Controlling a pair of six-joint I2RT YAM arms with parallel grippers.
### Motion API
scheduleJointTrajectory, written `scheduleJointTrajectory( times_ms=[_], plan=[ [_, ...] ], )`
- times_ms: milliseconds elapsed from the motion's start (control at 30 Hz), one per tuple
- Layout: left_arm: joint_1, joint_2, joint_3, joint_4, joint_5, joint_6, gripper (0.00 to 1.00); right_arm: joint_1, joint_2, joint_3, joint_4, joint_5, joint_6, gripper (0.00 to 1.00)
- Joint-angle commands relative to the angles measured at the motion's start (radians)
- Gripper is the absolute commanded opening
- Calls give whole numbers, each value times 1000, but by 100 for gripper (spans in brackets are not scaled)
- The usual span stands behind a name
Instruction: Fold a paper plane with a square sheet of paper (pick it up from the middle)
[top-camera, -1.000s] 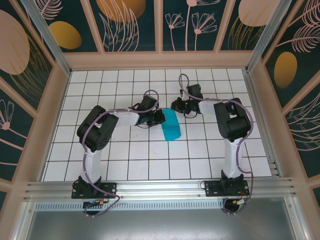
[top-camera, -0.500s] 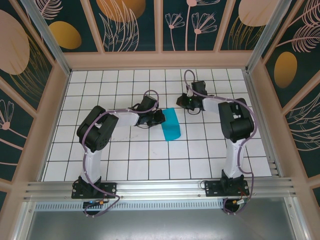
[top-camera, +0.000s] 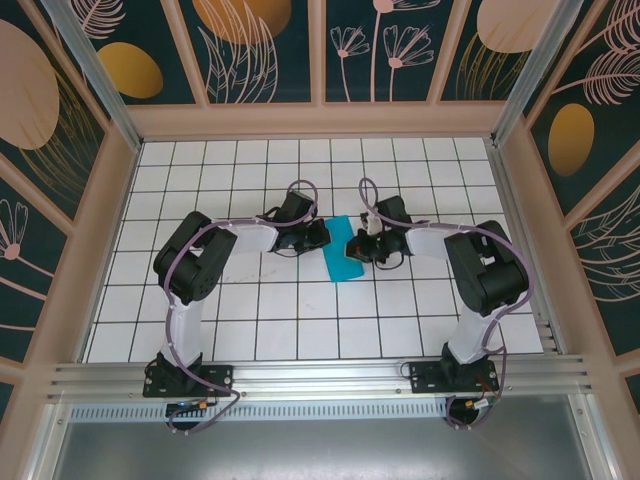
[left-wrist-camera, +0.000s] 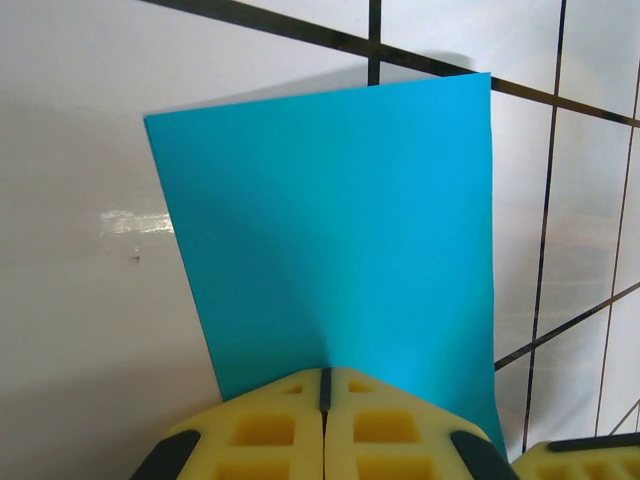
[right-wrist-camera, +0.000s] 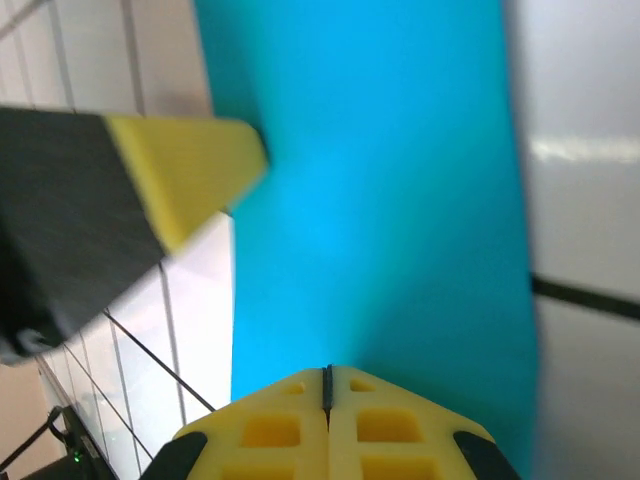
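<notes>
At mid-desk, the L pincer (left-wrist-camera: 322, 374) has its pads pressed together with no gap, nipping the near edge of the sheet (left-wrist-camera: 330, 220). The paper fans up and away from the seam. The R pincer (right-wrist-camera: 327, 372) is shut the same way but slides over the sheet without holding it, and a left finger (right-wrist-camera: 185, 170) shows beyond the blue. From above, the two pincers face each other with the sheet (top-camera: 341, 262) between them, seen as a narrow slanted strip over the desk (top-camera: 250, 300).

Progress, as a judgement: very early. The pick-up looks done, since the L side has a hold. The L wrist view shows one plain flat face with no sharp crease, at most a soft bend near the pads. Can't tell whether the strip seen from above is the sheet doubled over or just tipped on edge.

Left to do: prob. all real folds, i.e. centre crease, nose corners, wings. No dart shape so far.
</notes>
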Motion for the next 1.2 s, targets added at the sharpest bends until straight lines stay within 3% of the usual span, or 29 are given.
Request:
scheduleJointTrajectory(
  times_ms=[0, 533, 733, 867, 1167],
  plan=[
    [1, 140, -77, -195, -156, 15, 7, 2, -45, -28, -53, -7, -32, 0],
    [2, 139, -76, -197, -162, 13, 6, -30, -118, -170, -116, 71, -42, 0],
    [2, 138, -78, -197, -158, 19, 7, -42, -174, -84, -55, 13, -15, 0],
    [1, 133, -78, -190, -144, 25, 7, -40, -92, -23, 12, -58, 44, 0],
    [2, 131, -79, -194, -146, 22, 7, -42, 66, 74, -46, 11, -8, 0]
  ],
)
